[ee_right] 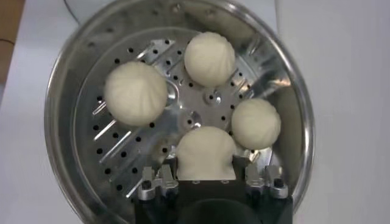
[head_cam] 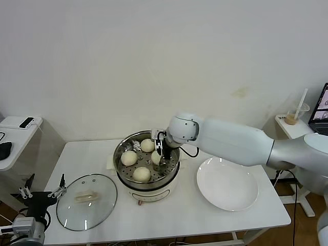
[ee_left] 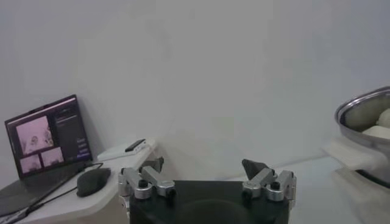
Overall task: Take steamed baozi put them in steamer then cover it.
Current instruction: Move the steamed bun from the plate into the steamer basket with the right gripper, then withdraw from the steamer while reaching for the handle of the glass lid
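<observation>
Steamed baozi [ee_right: 207, 59], four, sit in one steamer [ee_right: 73, 91].

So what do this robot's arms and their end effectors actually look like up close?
The right arm is a thick, smooth, glossy white tube fading to silver-grey near the shoulder, with a rounded ball-like joint and a thin black cable at the wrist. Its end effector is small and black. The left end effector has a black body, silver metal finger links with round screws, and dark pointed tips.
</observation>
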